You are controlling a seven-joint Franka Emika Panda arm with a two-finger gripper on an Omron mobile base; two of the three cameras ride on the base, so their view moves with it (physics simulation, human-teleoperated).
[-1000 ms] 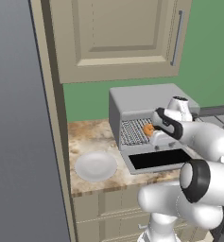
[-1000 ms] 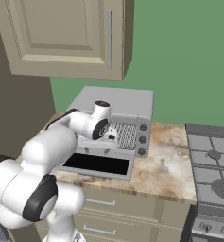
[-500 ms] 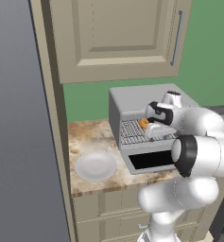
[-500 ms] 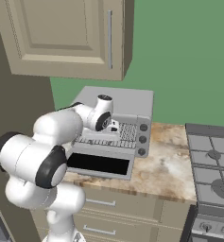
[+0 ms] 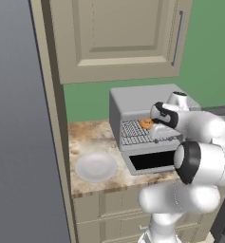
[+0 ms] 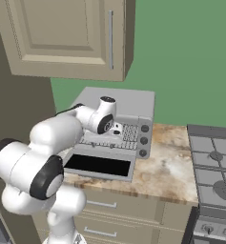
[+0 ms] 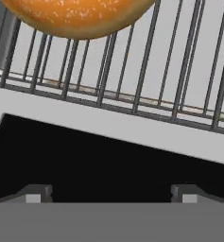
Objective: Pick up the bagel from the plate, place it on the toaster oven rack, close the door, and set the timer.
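The orange-brown bagel [image 5: 145, 123] [image 7: 80, 16] lies on the silver wire toaster oven rack [image 5: 134, 134] [image 7: 179, 71] inside the grey oven. My gripper [image 5: 156, 132] [image 6: 116, 129] [image 7: 111, 194] hovers open just in front of and above the rack, nothing between its fingertips [image 7: 38, 194]. Below it, the door [image 5: 149, 162] [image 6: 99, 166] [image 7: 108, 156] hangs fully open, its dark glass facing up. The pale round plate [image 5: 96, 167] sits bare on the counter left of the oven.
Three knobs [image 6: 144, 140] run down the oven's right side. A beige wall cabinet [image 5: 118, 38] hangs above. A tall grey panel [image 5: 19, 142] bounds the counter's left end, and a stove top [image 6: 214, 167] lies to the right.
My elbow and forearm have swung in closer to the oven while the hand stayed at its mouth. The jaws have opened and the bagel rests on the rack.
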